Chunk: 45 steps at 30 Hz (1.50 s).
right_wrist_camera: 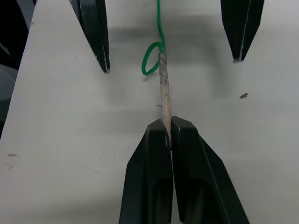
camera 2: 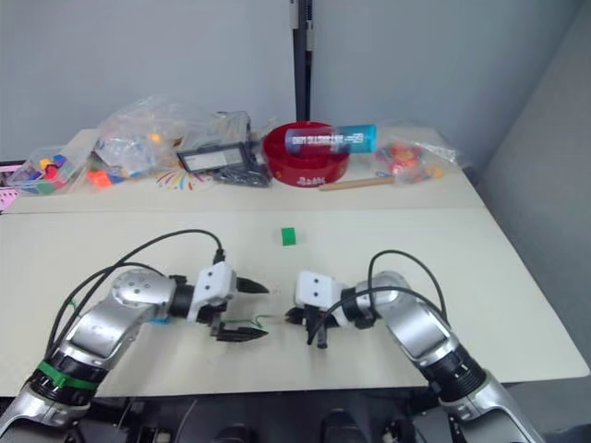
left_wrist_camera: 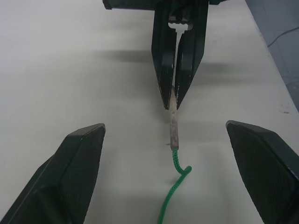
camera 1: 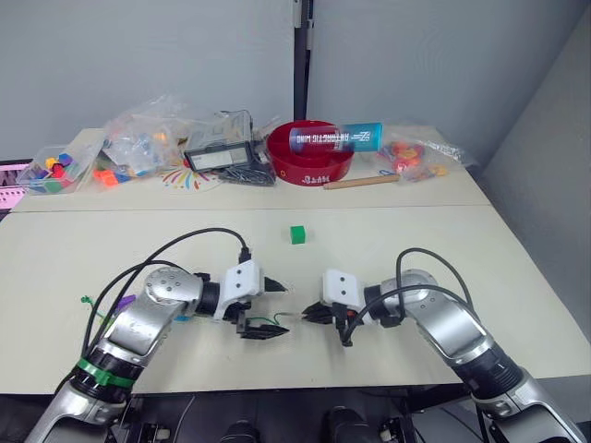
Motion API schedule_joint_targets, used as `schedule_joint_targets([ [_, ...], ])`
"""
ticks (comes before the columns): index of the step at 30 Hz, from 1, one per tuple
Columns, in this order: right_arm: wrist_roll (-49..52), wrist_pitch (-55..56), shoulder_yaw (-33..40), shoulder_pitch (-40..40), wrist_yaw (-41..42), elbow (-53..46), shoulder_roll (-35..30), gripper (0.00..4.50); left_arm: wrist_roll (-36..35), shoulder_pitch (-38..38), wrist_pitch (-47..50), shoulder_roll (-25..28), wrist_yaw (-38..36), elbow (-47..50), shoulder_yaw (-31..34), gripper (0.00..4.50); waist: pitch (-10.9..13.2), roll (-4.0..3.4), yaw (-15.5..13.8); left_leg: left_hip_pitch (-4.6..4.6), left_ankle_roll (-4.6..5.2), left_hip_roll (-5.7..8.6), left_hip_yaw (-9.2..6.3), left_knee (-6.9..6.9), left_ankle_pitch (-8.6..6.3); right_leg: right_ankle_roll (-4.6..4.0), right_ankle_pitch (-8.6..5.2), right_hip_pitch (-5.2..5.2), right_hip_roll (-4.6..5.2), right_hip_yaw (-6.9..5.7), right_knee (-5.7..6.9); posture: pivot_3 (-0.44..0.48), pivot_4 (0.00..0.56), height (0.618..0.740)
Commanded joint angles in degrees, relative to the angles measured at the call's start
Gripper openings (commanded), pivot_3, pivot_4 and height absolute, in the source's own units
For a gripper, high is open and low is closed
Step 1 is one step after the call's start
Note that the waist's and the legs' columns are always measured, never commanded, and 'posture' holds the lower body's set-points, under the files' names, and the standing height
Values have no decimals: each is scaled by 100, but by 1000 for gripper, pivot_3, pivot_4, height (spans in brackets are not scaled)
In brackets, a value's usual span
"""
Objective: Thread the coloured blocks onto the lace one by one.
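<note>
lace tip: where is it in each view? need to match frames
Left eye view: tip between the two claws, near table edge.
Right eye view: tip same spot, between the claws.
Left wrist view: tip centre, pinched by the right claw.
Right wrist view: tip centre, running into that shut claw.
Shared landmark: green cord behind the tip.

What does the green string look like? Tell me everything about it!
The lace is a thin, bright green braided cord with a stiff, pale, scuffed tip like a blunt needle. It lies on the pale table between the two grippers. The right gripper is shut on the very end of the tip. Just behind the tip the cord curls into a small loop, then runs back toward the left gripper, which is open and not touching it.
</note>
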<state>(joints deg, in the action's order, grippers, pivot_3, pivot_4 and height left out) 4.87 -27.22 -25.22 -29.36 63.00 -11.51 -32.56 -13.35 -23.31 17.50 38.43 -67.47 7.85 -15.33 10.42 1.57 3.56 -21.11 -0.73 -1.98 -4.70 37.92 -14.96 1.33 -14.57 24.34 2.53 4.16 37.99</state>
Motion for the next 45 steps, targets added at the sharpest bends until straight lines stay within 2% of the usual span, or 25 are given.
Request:
schedule_joint_targets([
  [1,1,-2,42,-41,2,-205,-53,0,76,-2,-127,-27,25,3,-19,3789,0,0,0,0,0,0,0,0,0,0,0,0,0,0,0,0,150,740],
  [2,10,-14,51,-42,-1,-212,-53,0,96,0,-142,-42,32,-17,-35,3556,0,0,-1,0,0,1,0,0,0,0,0,-1,1,0,0,0,150,740],
  [12,35,-82,99,-49,-31,-240,-54,0,195,-48,-226,-231,51,-207,-63,198,0,0,-9,0,0,1,0,0,0,0,0,-1,1,0,-1,0,150,740],
  [13,37,-86,99,-50,-37,-240,-51,0,195,-53,-221,-237,49,-203,-61,41,0,0,-9,0,0,1,0,0,0,0,0,-1,1,0,0,0,150,740],
  [23,77,-123,99,-23,-98,-248,10,0,117,-35,-144,-194,4,-110,4,41,0,0,-7,0,0,1,0,0,0,0,0,-1,1,0,-1,0,150,740],
  [28,629,-676,758,243,-471,-598,228,1664,48,102,-28,-35,-6,21,163,0,0,0,-7,0,0,1,-1,0,0,0,0,-1,1,0,0,0,150,740],
  [31,1180,-1208,1478,472,-959,-789,550,2725,22,250,108,75,48,154,274,0,0,0,-14,0,0,0,-2,0,0,0,0,-1,2,0,0,0,150,740],
  [34,1398,-1511,2104,548,-1941,-779,1238,3736,-35,496,242,255,83,329,462,0,0,0,9,0,0,0,-2,0,0,0,0,-2,1,0,1,0,150,740],
  [36,1019,-1348,2076,540,-2680,-546,1653,4409,-86,669,346,367,147,461,609,0,0,-2,37,2,0,-2,-2,-1,0,0,0,0,0,1,5,0,150,740],
  [41,43,-673,1519,308,-4159,396,2572,4409,-180,970,523,565,274,714,830,0,0,-2,42,3,-1,-1,-1,-2,0,0,0,2,1,1,4,0,150,740],
  [45,-453,1,1433,-81,-5169,1452,3319,4409,-198,1077,594,604,346,830,905,0,1,-3,46,-1,-2,-2,-1,-4,1,-2,1,10,1,2,6,0,150,740],
])
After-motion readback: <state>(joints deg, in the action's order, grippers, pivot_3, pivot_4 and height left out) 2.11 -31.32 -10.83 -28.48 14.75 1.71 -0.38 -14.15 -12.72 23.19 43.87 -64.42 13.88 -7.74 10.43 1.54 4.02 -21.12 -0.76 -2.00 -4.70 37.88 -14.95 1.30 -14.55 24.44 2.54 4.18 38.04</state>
